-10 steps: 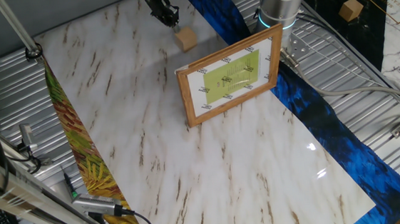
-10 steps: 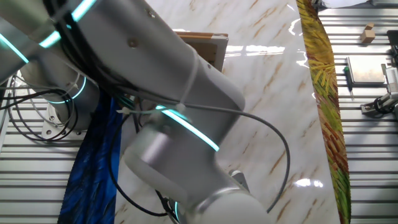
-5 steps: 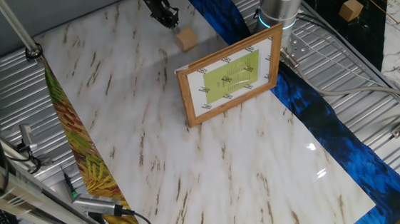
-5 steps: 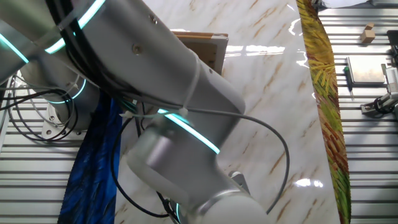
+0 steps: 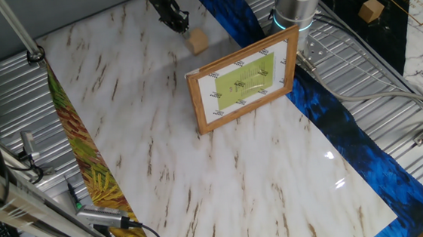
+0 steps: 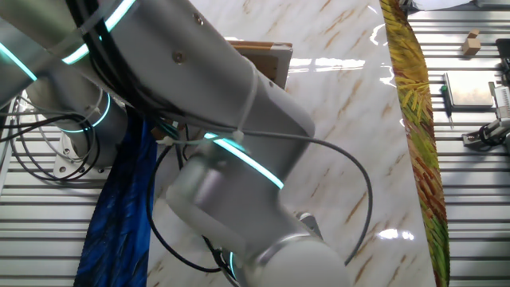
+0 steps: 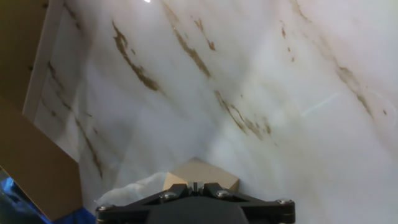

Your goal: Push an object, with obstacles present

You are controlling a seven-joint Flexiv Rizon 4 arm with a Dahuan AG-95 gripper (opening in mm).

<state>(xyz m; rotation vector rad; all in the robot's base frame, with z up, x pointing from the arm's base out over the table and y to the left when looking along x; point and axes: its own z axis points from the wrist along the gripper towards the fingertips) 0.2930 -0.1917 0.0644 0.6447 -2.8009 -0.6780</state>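
Gripper (image 5: pixel 181 25) is down low at the far corner of the marble tabletop (image 5: pixel 161 145), and from one fixed view its fingers look pinched together with nothing between them. Right off the fingertips sits the little wooden block (image 5: pixel 198 41), so close that contact can't be called from here. Past the block, on the same side of the gripper, stands the picture frame (image 5: pixel 245 85), upright on its edge, green print facing this camera, well apart from the fingertips. Beyond the frame a blue cloth (image 5: pixel 332 116) runs along the tabletop's edge. Switch to the other fixed view and the grey arm (image 6: pixel 215 143) swallows almost everything: no gripper, no block, just the plain back of the frame peeking out behind the arm and a leafy strip (image 6: pixel 414 119) down the far side of the marble. The hand view gives what neither fixed camera can: the two fingers meet in the middle at the bottom edge, clenched and empty, and the top face of the block lies directly ahead of them, resting on the marble, pale veined surface stretching away beyond it.
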